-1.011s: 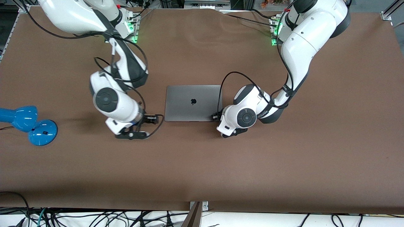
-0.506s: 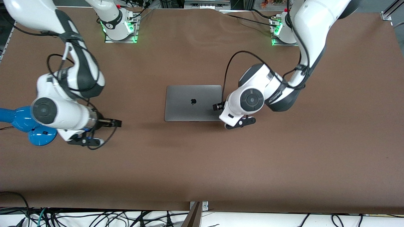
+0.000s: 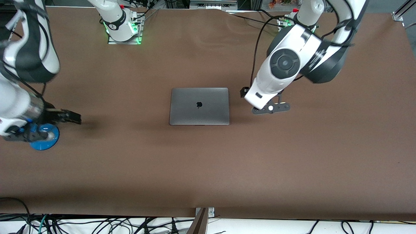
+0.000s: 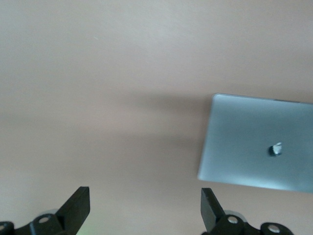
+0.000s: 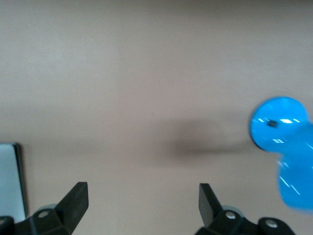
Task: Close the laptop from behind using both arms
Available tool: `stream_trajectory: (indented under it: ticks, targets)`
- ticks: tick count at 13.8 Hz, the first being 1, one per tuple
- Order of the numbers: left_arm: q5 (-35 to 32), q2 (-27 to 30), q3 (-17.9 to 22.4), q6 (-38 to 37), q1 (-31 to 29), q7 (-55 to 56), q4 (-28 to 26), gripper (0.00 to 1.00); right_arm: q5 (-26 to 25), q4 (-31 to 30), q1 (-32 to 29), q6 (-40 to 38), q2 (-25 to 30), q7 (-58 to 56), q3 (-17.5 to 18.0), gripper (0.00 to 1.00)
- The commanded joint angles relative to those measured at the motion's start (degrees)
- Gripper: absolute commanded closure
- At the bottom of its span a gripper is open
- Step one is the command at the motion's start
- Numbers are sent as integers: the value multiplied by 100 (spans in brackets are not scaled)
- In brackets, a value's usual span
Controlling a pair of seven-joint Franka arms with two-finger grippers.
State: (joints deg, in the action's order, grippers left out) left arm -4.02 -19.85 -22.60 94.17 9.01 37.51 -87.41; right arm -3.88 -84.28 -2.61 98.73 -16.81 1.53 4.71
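**A:** What lies nearest the front camera?

**B:** Bare brown table (image 3: 208,169), mostly. Farther up, the blue lamp (image 3: 44,138) sits at the right arm's end of the table, its round base flat on the cloth. My right gripper (image 3: 70,117) hangs over the table just beside that lamp. In my right wrist view the fingers (image 5: 73,198) stand spread wide, with nothing between them, and the lamp base (image 5: 279,125) shows off to the right.

**A:** And the laptop?

**B:** The laptop (image 3: 199,106) lies in the middle of the table, shut, lid down flat with its dark logo facing up. It lies between my two arms, and neither gripper touches it. In my left wrist view the grey lid (image 4: 259,142) sits off to one side, well apart from my fingers.

**A:** Where is your left gripper?

**B:** My left gripper (image 3: 270,108) is up in the air over the bare table, near the laptop's edge toward the left arm's end. Its fingers (image 4: 78,205) are also parted wide and hold nothing.

**A:** Farthest off?

**B:** My two bases, right (image 3: 122,24) and left (image 3: 291,27), glow green at the table's top edge.
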Motion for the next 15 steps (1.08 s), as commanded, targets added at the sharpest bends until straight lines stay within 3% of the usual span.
stream_trajectory:
  ticks: [1, 4, 6, 8, 11, 15]
  targets:
    - [-20, 1103, 527, 67, -4, -979, -995, 0, 107, -475, 155, -580, 1028, -65, -356, 0]
    - [146, 1851, 1238, 41, 22, -2007, -1461, 0, 107, -537, 164, -1346, 1600, -74, -480, 0]
    - [244, 2098, 1687, -195, 57, -2580, -1507, 0, 229, -843, 164, -1295, 1934, -170, -480, 0]
    - [244, 2283, 2039, -311, 57, -2984, -1515, 0, 607, -1046, 155, -1164, 1962, -65, -480, 0]
    - [252, 2371, 2549, -276, 75, -3889, -1498, 0, 617, -1222, 173, -908, 1989, -65, -480, 0]
    - [253, 2389, 2804, 14, 188, -4340, -1437, 0, 599, -1161, 173, -847, 1910, -74, -480, 0]
